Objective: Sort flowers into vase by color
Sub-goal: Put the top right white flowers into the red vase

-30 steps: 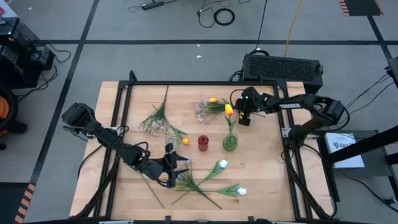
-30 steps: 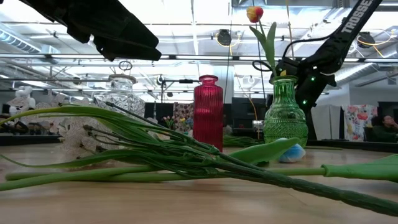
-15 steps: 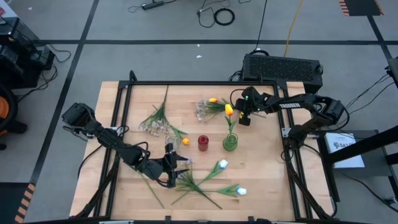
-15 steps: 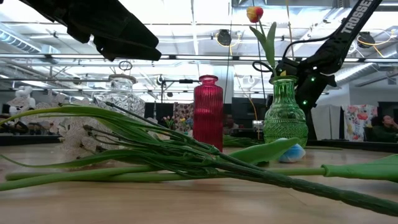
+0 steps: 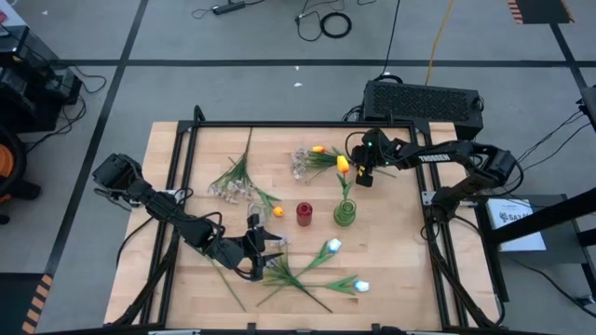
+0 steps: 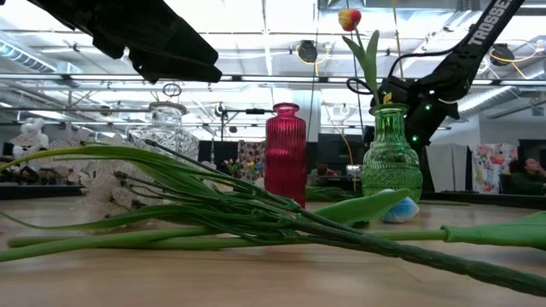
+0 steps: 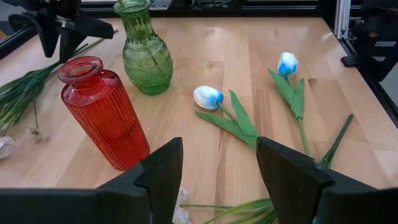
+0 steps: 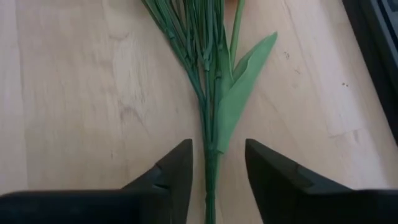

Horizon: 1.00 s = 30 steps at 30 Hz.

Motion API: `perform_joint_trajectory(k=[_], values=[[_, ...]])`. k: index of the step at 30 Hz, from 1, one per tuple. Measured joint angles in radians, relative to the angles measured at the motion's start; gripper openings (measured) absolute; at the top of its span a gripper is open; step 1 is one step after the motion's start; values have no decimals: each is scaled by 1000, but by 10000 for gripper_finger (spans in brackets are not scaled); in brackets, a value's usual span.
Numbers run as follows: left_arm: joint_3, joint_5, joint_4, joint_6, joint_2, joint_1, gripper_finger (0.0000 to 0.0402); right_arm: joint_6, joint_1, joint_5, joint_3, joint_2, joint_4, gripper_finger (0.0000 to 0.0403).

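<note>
Nearest to us, along the table's front edge, we see the left gripper (image 5: 264, 253) hovering low over the loose green stems, its fingers (image 7: 163, 171) spread apart with nothing between them; it has not shifted since a second ago. Just past it lie two white-and-blue tulips (image 7: 208, 98), flat on the wooden table (image 5: 400, 270).

In the middle stand the red vase (image 5: 304, 214), the green vase (image 5: 345, 215) and, further left, the clear glass vase (image 6: 168, 128). One orange-yellow tulip (image 5: 342, 165) stands upright in the green vase, as it did before. A small orange blossom (image 5: 277, 211) rests between the glass vase and the red one.

Farther back, the right gripper (image 5: 364, 177) hangs beside the standing tulip's head. Its wrist view shows its fingers (image 8: 177, 168) parted, straddling but not pinching a bundle of stems (image 8: 208, 74) lying on the wood below. From the low view we see it sits slightly higher than half a second ago. To its left lie another orange tulip (image 5: 318, 150) and a pale blossom spray (image 5: 303, 165).
</note>
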Motion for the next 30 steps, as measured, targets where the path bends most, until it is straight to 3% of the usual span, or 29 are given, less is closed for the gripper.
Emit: perform_joint_trajectory(k=[4,16,23,30], values=[[0,0,2,1,0,1,212,-1,0,0,0,1,-2,142],[0,0,10,3,0,1,212,19,0,-5,2,51,11,85],[0,0,11,19,0,0,212,11,0,0,2,53,15,10],[0,0,11,19,0,0,212,8,7,9,1,41,8,4]])
